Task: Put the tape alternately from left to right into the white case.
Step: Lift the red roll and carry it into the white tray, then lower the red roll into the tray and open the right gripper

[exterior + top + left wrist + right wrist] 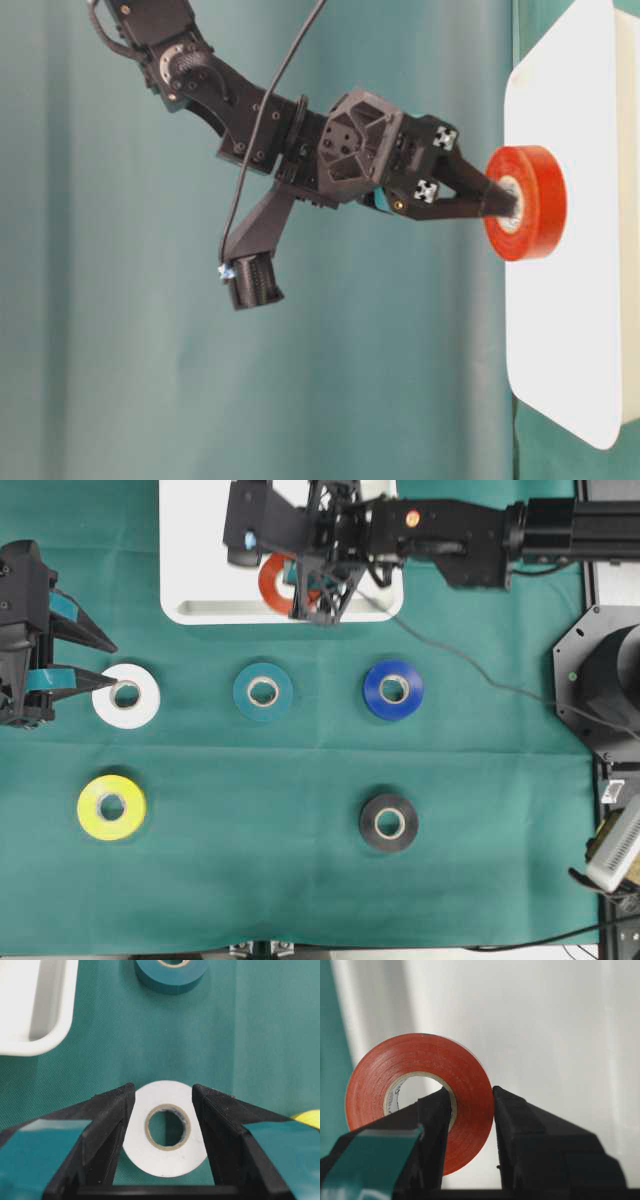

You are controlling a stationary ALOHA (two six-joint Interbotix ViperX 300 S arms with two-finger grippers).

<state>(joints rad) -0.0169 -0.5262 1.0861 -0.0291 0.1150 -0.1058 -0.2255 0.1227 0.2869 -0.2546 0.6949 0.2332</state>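
Directly beneath the right claw [318,598] lies the white case [200,570], and the red roll [276,580] hangs in that claw above the case's floor. One finger passes through the pale core and the other presses the outer face, so the jaws stand nearly closed across the thickness of the ring's wall, pinching it. In the right wrist view the red roll [420,1097] hangs roughly flat over the white plastic, its hole facing the camera, its flat faces roughly level with the case floor; the table-level view shows it still above the case floor. The coming move seems to turn on this: the roll must still be carried across the case and lowered before the jaws part. The left claw [88,658] waits well apart from the case, jaws spread as wide as they go and holding nothing, with the white roll [126,694] lying flat on the green surface [300,780] just ahead of and between its fingers [107,1125]. That arm is plainly the nearer one for the white roll. The teal [263,691], blue [393,689], yellow [111,806] and black [388,822] rolls lie flat further from both claws, outside the case.
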